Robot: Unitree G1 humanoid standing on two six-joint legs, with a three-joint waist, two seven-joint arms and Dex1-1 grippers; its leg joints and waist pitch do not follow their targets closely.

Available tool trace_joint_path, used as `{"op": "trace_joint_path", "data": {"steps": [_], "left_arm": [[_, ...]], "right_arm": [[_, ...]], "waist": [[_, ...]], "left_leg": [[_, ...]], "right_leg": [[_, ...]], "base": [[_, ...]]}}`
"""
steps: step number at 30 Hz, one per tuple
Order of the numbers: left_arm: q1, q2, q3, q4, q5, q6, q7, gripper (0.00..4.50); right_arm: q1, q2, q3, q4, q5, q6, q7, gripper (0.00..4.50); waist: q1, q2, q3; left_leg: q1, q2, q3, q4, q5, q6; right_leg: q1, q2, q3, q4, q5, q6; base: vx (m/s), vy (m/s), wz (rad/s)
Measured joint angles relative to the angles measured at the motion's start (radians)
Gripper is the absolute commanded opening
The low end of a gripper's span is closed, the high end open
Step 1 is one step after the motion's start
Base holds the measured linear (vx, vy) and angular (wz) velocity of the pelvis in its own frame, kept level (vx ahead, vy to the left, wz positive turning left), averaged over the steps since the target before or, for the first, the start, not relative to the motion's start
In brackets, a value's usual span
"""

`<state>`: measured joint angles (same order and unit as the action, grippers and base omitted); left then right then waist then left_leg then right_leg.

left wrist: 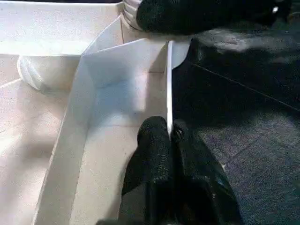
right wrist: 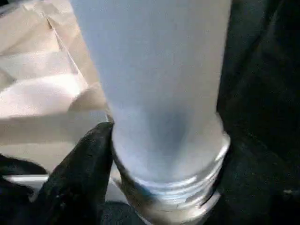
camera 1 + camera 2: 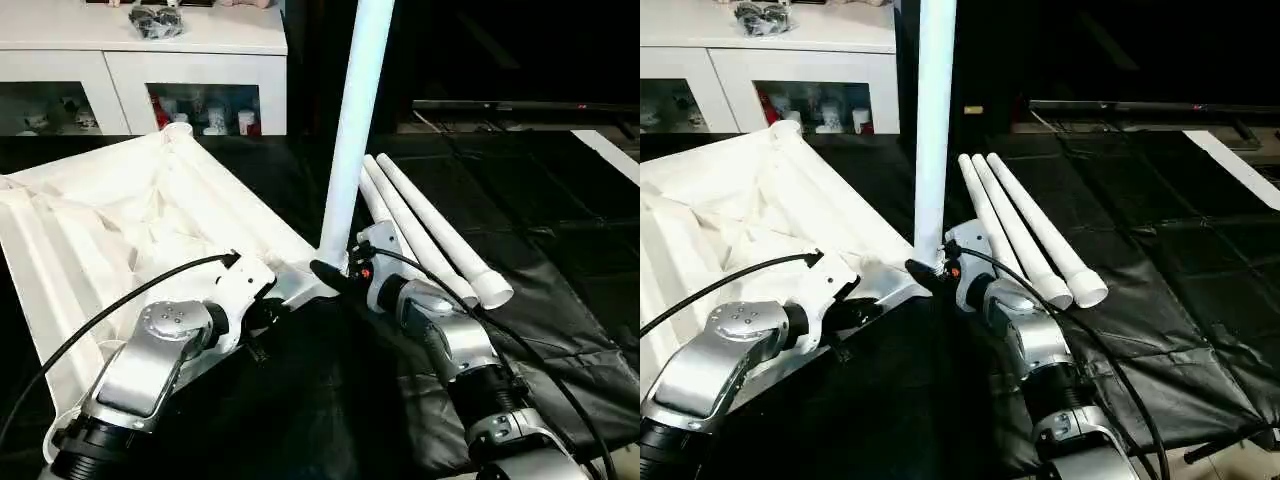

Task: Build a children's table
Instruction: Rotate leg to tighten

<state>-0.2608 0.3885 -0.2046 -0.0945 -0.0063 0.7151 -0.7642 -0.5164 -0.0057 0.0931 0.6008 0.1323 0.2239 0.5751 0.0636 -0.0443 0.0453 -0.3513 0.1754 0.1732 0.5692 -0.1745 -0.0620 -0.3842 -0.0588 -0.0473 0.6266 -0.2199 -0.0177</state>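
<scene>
No writing or brand mark can be read on any part. From the head cameras, the table top (image 3: 110, 225) lies upside down on the black sheet (image 3: 560, 250), ribbed underside up, in front of a white cabinet (image 3: 140, 60) with glass-fronted shelves; one leg (image 3: 355, 120) stands upright at the top's near corner, and three more legs (image 3: 430, 230) lie side by side on the sheet just to its right. The left gripper (image 3: 262, 322) sits at the top's near edge, the right gripper (image 3: 928, 272) at the base of the standing leg. The left wrist camera adds what the head views lack: the left gripper's black fingers (image 1: 154, 154) are clenched on the thin white edge wall of the top, one finger each side. The right wrist camera shows the upright leg close up, with a ridged end at its base and one black finger (image 2: 79, 173) of the right gripper touching its side; the jaws straddle the leg, opening around it
</scene>
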Motion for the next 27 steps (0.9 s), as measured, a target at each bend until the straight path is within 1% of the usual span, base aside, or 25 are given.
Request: {"op": "trace_joint_path", "data": {"steps": [4,6,7,8,10,11,13,15,17,20,22,23,25,27], "left_arm": [[-0.012,0.015,-0.011,0.011,0.0,-0.009,-0.01,0.0],[-0.027,0.025,-0.024,0.034,-0.006,-0.037,-0.039,0.0],[-0.028,0.034,-0.03,0.037,-0.011,-0.049,-0.049,0.0],[-0.028,0.04,-0.03,0.041,-0.015,-0.059,-0.058,0.0],[-0.031,0.044,-0.031,0.05,-0.016,-0.067,-0.065,0.0],[-0.04,0.058,-0.04,0.066,-0.017,-0.093,-0.089,0.0],[-0.065,0.105,-0.065,0.107,-0.021,-0.162,-0.161,0.0],[-0.078,0.152,-0.069,0.147,-0.02,-0.23,-0.228,0.0],[-0.093,0.174,-0.077,0.178,-0.017,-0.276,-0.275,0.0],[-0.105,0.196,-0.097,0.2,-0.018,-0.327,-0.336,0.0],[-0.111,0.209,-0.107,0.211,-0.019,-0.353,-0.367,0.0],[-0.123,0.22,-0.117,0.227,-0.02,-0.375,-0.394,0.0],[-0.135,0.234,-0.125,0.247,-0.02,-0.399,-0.43,0.0],[-0.148,0.241,-0.134,0.275,-0.021,-0.44,-0.476,0.0]], "right_arm": [[0.005,-0.008,0.002,-0.007,0.0,-0.011,0.01,4.07],[0.034,-0.039,0.011,-0.041,0.001,-0.018,0.056,4.33],[0.047,-0.051,0.015,-0.056,0.004,-0.019,0.078,4.33],[0.055,-0.058,0.017,-0.068,0.006,-0.019,0.092,4.47],[0.055,-0.063,0.021,-0.07,0.006,-0.017,0.105,4.47],[0.067,-0.087,0.021,-0.09,0.01,-0.017,0.122,4.47],[0.109,-0.152,0.028,-0.155,0.033,-0.017,0.199,4.47],[0.129,-0.218,0.027,-0.202,0.047,-0.017,0.276,4.47],[0.13,-0.255,0.027,-0.239,0.058,-0.017,0.329,4.47],[0.133,-0.31,0.043,-0.296,0.071,-0.013,0.423,4.47],[0.141,-0.342,0.045,-0.325,0.077,-0.003,0.466,4.47],[0.148,-0.365,0.05,-0.343,0.092,0.013,0.5,4.47],[0.157,-0.39,0.055,-0.364,0.108,0.029,0.541,4.47],[0.158,-0.417,0.075,-0.369,0.111,0.035,0.585,4.47]], "waist": [[0.003,-0.001,0.001],[0.015,-0.002,0.001],[0.021,-0.002,0.001],[0.024,-0.001,0.002],[0.025,-0.001,0.002],[0.028,-0.001,0.002],[0.041,0.0,0.005],[0.049,0.001,0.006],[0.05,0.001,0.006],[0.052,0.001,0.006],[0.055,0.001,0.006],[0.058,0.001,0.006],[0.058,0.002,0.006],[0.059,0.002,0.006]], "left_leg": [[-0.001,0.0,0.0,0.0,0.0,0.0],[-0.001,0.0,0.0,0.0,0.0,0.0],[-0.001,0.0,0.0,-0.001,0.0,0.0],[-0.001,0.0,0.0,-0.001,-0.001,0.0],[-0.001,0.0,0.0,-0.001,0.0,0.0],[-0.001,0.0,0.0,-0.002,0.0,-0.001],[-0.002,0.0,-0.001,-0.001,0.0,0.0],[-0.002,0.0,0.0,-0.001,0.0,0.0],[-0.002,0.0,0.0,-0.001,0.0,0.0],[-0.003,0.0,0.0,-0.001,-0.001,0.0],[-0.004,0.0,0.0,-0.001,-0.001,0.001],[-0.004,0.0,0.0,-0.001,-0.001,0.001],[-0.004,0.0,0.0,-0.001,-0.001,0.001],[-0.003,0.0,0.0,-0.001,-0.001,0.001]], "right_leg": [[0.0,0.0,0.0,-0.001,0.0,0.0],[0.0,0.0,0.0,-0.002,0.0,0.0],[0.0,0.0,0.0,-0.002,0.0,0.0],[0.0,0.0,0.0,-0.002,0.0,0.0],[0.0,0.0,0.0,-0.002,0.0,0.0],[0.0,0.0,-0.001,-0.002,0.0,0.0],[0.0,0.0,-0.001,-0.002,0.0,0.001],[0.001,0.0,-0.001,-0.003,0.0,0.001],[0.001,0.0,-0.001,-0.003,0.0,0.001],[0.001,0.0,-0.001,-0.004,0.0,0.001],[0.001,0.0,-0.001,-0.005,0.0,0.001],[0.001,0.0,-0.001,-0.005,0.0,0.001],[0.001,0.0,-0.001,-0.005,0.0,0.001],[0.001,0.0,-0.001,-0.004,0.0,0.001]], "base": [[0.0,0.0,0.0],[0.0,0.0,0.0],[0.0,0.0,0.0],[0.0,0.0,0.0],[0.0,0.0,0.0],[0.0,0.0,0.0],[0.0,0.0,0.0],[0.0,0.0,0.0],[0.0,0.0,0.0],[0.0,0.0,0.0],[0.0,0.0,0.0],[0.0,0.0,0.0],[0.0,0.0,0.0],[0.0,0.0,0.0]]}}
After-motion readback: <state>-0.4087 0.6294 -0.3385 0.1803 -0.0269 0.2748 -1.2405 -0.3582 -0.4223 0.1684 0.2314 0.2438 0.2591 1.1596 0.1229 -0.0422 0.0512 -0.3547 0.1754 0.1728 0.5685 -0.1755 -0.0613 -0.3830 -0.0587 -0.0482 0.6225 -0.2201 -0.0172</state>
